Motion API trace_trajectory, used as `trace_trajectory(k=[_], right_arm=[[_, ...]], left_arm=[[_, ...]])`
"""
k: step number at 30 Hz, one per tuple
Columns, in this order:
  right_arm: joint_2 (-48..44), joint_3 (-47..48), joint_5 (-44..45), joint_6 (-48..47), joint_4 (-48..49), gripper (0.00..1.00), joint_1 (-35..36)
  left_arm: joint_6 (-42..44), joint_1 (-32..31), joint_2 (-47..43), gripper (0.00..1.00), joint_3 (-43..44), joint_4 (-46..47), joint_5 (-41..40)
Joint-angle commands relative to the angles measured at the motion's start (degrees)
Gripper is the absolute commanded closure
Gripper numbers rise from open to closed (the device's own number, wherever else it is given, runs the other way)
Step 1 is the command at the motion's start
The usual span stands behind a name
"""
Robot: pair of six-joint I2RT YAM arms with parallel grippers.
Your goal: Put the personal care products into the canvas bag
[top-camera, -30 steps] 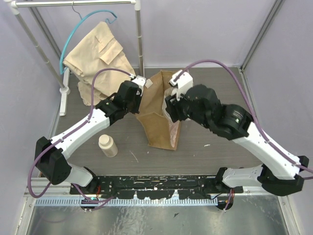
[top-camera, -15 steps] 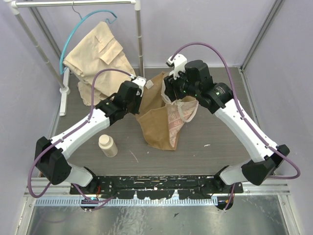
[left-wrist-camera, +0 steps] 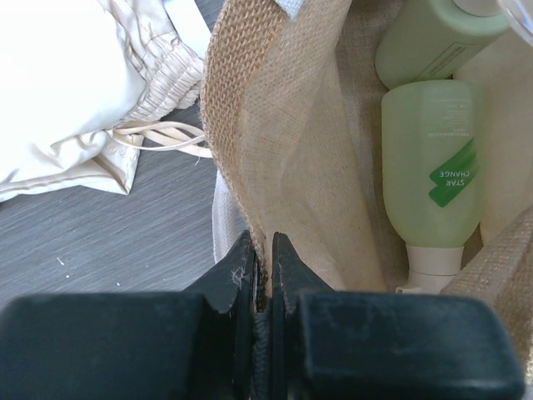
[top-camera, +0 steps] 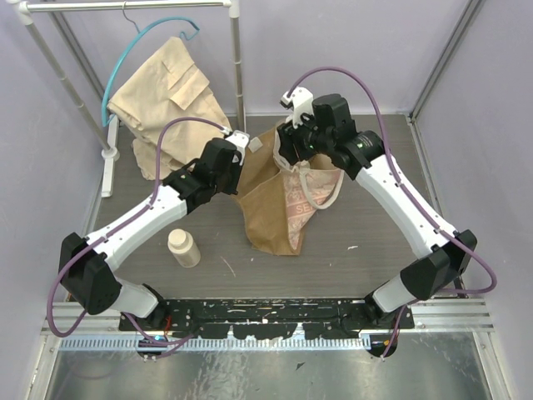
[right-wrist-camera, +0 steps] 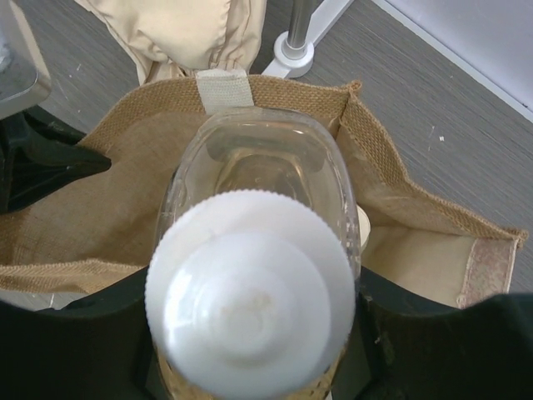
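Two bottles point(left-wrist-camera: 431, 167) lie in the canvas bag point(top-camera: 262, 221); another bottle point(top-camera: 184, 247) stands left.

We have swung our right arm point(top-camera: 391, 196) back toward 12 o'clock. A second ago its wrist lay low across the right half of the bag point(top-camera: 265, 212); now its jaws, with the bottle point(right-wrist-camera: 254, 304) in them, stand over the bag's far rim. The elbow has drawn in from 3 o'clock and the forearm runs straighter. The bag's printed right panel and strap point(top-camera: 323, 185), covered before, now show, sagging toward 3 o'clock. Most of that came in the first half second.
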Motion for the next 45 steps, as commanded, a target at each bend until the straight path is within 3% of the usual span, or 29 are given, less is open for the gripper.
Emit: trace_trajectory(k=[1,12,25,37,45], right_arm=[[1.0,9.0,-2.8,-0.9,5.3,0.99,-0.7],[3.3,14.4,-4.1,-0.7,2.8,0.99,-0.9],[-5.8,-12.0,-17.0,4.5,10.0,0.99,0.5],[-11.6,-10.6,-25.8,5.8,-0.4,0.99,4.4],[-7.6,-15.6,-20.0,2.8,0.9,0.99,7.9]], left_arm=[[0.9,0.1,-2.0,1.00,0.3,-1.3,0.8],[1.0,0.1,-1.4,1.00,0.5,-1.2,1.2],[1.5,0.1,-1.7,1.00,1.3,-1.1,2.0],[1.2,0.1,-1.8,1.00,0.9,-0.7,2.5],[1.3,0.1,-2.0,1.00,0.7,-0.9,3.0]])
